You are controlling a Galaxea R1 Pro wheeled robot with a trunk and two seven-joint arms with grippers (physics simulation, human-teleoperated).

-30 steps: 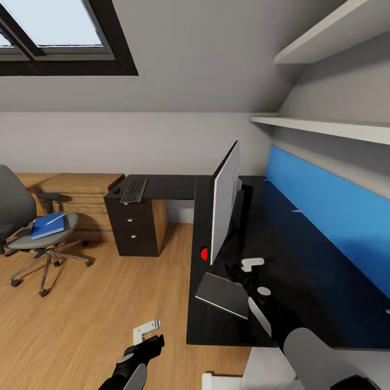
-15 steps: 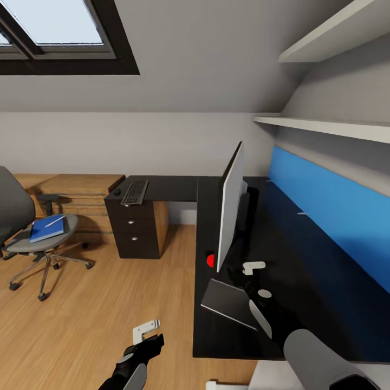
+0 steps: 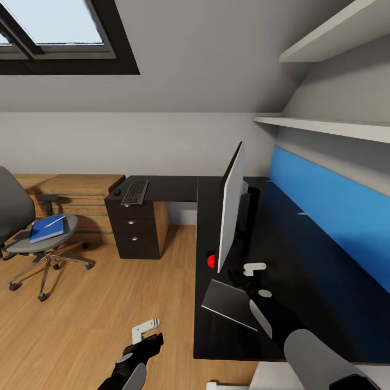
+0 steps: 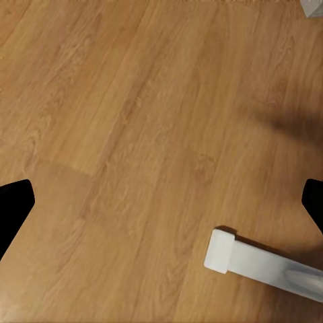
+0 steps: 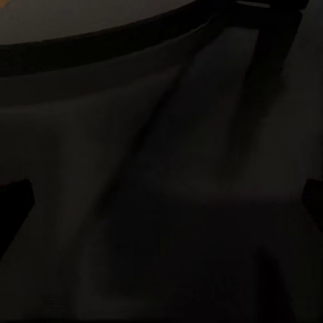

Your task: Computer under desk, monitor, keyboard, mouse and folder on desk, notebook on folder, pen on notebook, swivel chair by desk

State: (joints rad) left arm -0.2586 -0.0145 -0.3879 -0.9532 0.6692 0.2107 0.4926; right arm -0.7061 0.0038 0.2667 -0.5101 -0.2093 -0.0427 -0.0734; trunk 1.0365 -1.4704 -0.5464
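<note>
On the desk, right side: my right gripper (image 3: 250, 277) sits low over the glossy black L-shaped desk (image 3: 303, 260), just near of the monitor's base; wrist cam is all dark, so can't tell if the fingers are spread or closed.
Monitor: wide thin screen w/ silver-white back (image 3: 230, 208), upright on the desk, edge-on to my head cam, black stand behind it.
Flat panel: dark grey slab (image 3: 230, 303) lying on the desk near edge, just left of my right arm; can't tell what it is.
Red dot: small red round thing (image 3: 211, 261) at the desk's left edge, beside the monitor's near bottom corner.
Keyboard: slim silver-grey keyboard w/ dark keys (image 3: 134, 192) on the far left wing of the desk, above the black drawer unit (image 3: 131, 227).
Mouse: small black rounded mouse (image 3: 116, 191) just left of the keyboard, near the desk edge.
Chair: grey upholstered swivel chair w/ chrome star base (image 3: 32, 238), far left on the wood floor (image 3: 97, 303), well apart from the desk.
Folder: flat bright blue folder (image 3: 47, 227) on the chair seat.
Pen: thin white pen (image 3: 55, 220) lying on top of the folder.
Left gripper (image 3: 147, 331): hangs over bare floor, near left of the desk; fingers spread wide, holding nothing; wrist cam shows a white desk leg (image 4: 266, 266) on the floor boards.
Wall: blue panel (image 3: 330, 216) along the right, white shelves (image 3: 325, 127) above.
</note>
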